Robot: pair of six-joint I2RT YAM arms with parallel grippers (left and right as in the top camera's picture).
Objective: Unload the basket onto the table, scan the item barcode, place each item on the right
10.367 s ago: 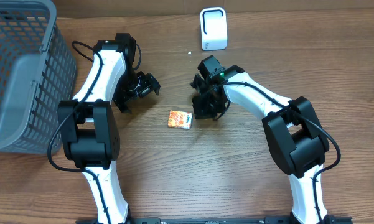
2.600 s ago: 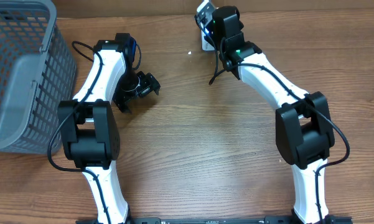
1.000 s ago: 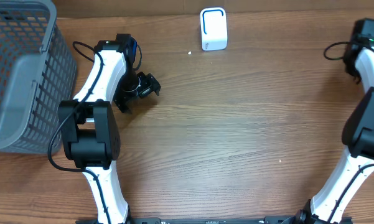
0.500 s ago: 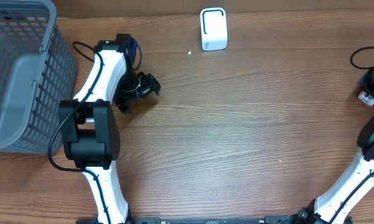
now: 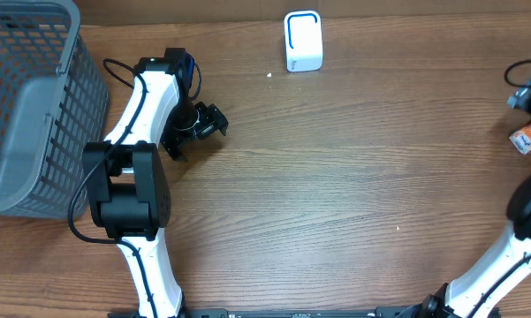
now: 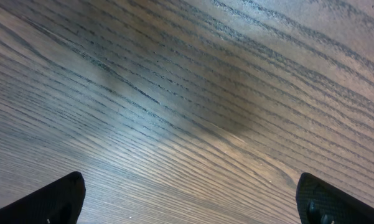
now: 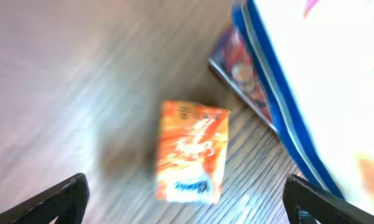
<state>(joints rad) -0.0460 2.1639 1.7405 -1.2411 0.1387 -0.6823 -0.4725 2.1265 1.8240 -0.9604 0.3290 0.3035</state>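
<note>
Orange packet (image 7: pixel 190 152) lies free on the table (image 7: pixel 81 93) at frame centre, under the spread right claw (image 7: pixel 187 208); a straight lift should avoid nudging it. Left claw (image 6: pixel 190 202) also spread.

Table (image 5: pixel 336 194) matt grained wood; basket (image 5: pixel 35 132) grey plastic mesh; orange packet (image 7: pixel 191 152) glossy.
</note>
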